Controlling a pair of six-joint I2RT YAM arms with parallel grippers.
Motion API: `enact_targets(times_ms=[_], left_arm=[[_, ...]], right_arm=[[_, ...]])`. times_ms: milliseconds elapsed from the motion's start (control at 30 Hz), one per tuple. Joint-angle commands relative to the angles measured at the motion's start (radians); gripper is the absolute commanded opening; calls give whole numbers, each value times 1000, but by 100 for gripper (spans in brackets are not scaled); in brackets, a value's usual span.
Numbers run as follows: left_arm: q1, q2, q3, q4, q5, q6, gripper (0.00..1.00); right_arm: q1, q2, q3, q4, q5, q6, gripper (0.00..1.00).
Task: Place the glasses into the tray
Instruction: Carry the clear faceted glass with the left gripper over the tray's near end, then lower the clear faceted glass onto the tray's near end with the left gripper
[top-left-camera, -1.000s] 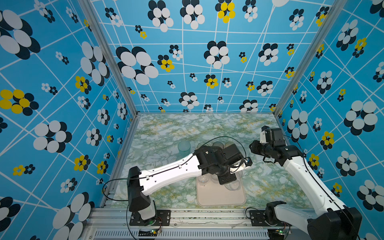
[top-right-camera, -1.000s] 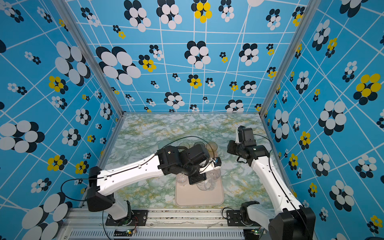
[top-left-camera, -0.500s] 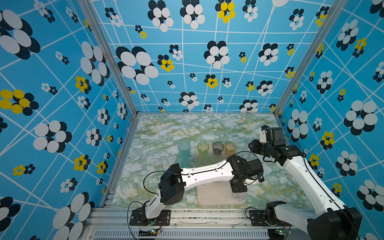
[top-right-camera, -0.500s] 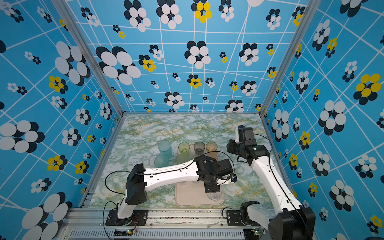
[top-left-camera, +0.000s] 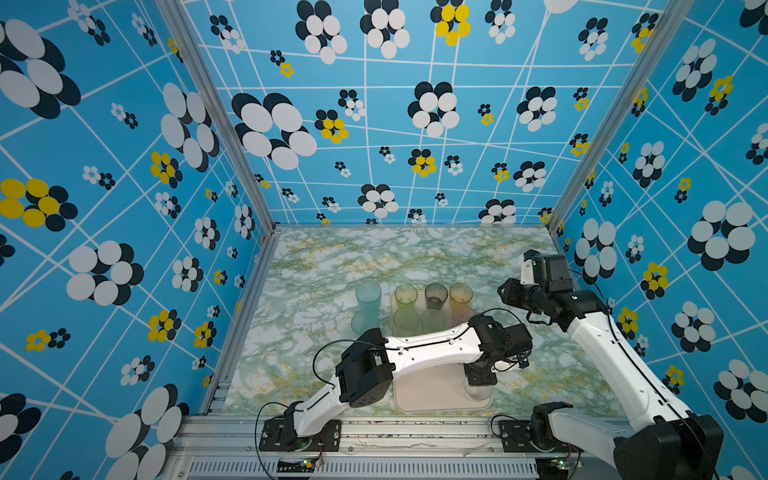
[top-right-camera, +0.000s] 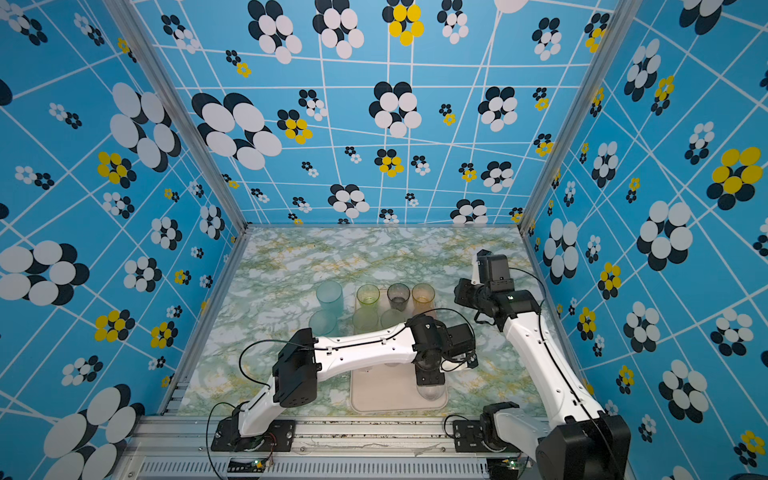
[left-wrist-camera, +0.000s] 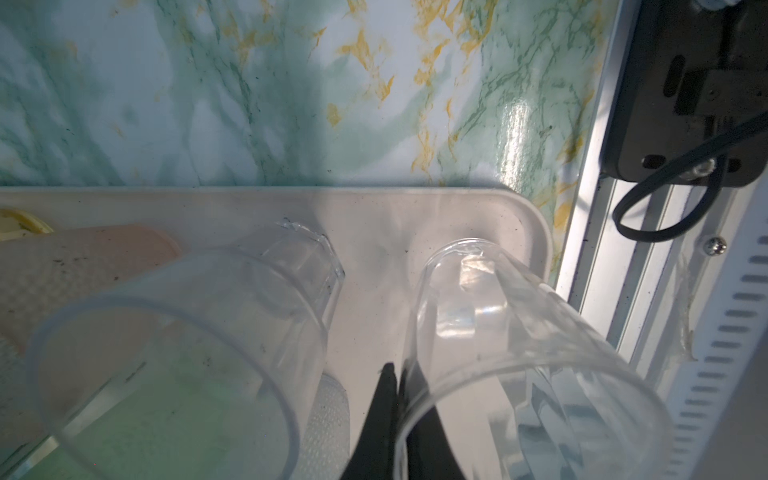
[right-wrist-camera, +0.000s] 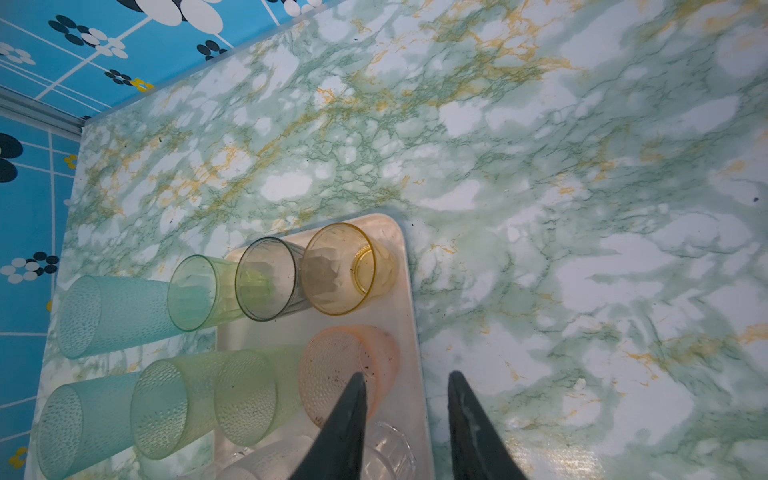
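The pale tray lies near the table's front edge. My left gripper is shut on the rim wall of a clear glass at the tray's near right corner. Another clear glass stands beside it. At the tray's far end stand green, grey and amber glasses, with a pink one in front of the amber one. My right gripper hangs open over the tray's far right edge, holding nothing.
Two teal tumblers stand on the marble table just left of the tray. A small faceted clear glass sits in the tray. The right arm's base and the metal front rail lie close by.
The left arm swung from the tray's middle to its near right corner, carrying the clear glass, and uncovered the far row of glasses. The right arm stayed still.
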Motion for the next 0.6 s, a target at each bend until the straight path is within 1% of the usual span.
enact_targets(times_ms=[0, 567], left_arm=[[-4, 17, 33, -27, -4, 20, 6], [5, 60, 50, -24, -9, 23, 7]], right_arm=[[-9, -17, -16, 13, -14, -20, 35], [-14, -3, -33, 30, -26, -21, 35]])
